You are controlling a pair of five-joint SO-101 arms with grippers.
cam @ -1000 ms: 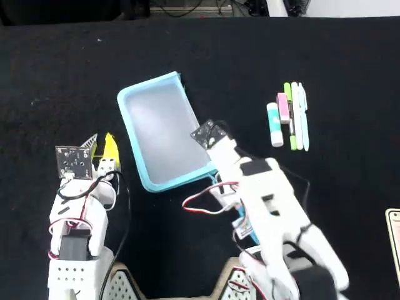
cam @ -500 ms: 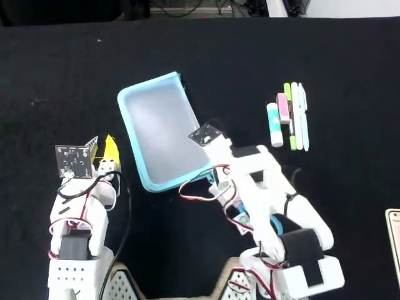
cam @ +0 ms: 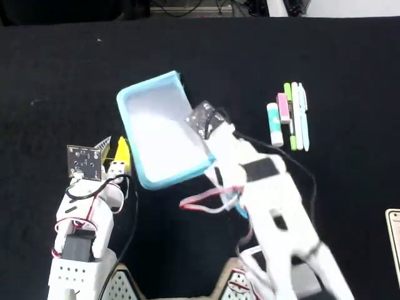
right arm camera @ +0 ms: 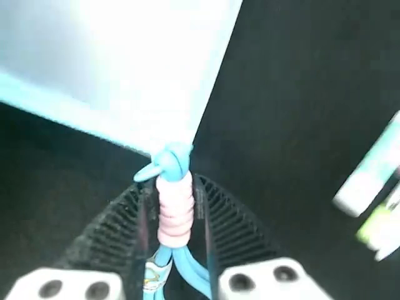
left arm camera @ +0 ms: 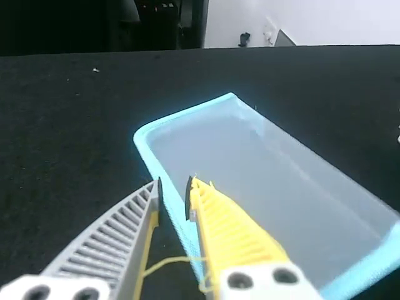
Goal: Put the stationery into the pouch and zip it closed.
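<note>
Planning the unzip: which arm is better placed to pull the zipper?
Right, probably. The right gripper is shut on the pink zipper pull at the pouch corner; the left gripper sits beside the pouch's opposite edge.

In the high view, the near right corner of the pouch (cam: 159,134) is covered by the right arm (cam: 262,187), whose outline is smeared. A card (cam: 394,234) is cut by the right edge. In the right wrist view, the zip pull (right arm camera: 175,215) is cut off at the bottom between the fingers of the right gripper (right arm camera: 174,187), and the stationery (right arm camera: 369,181) is blurred and cropped at the edge.
</note>
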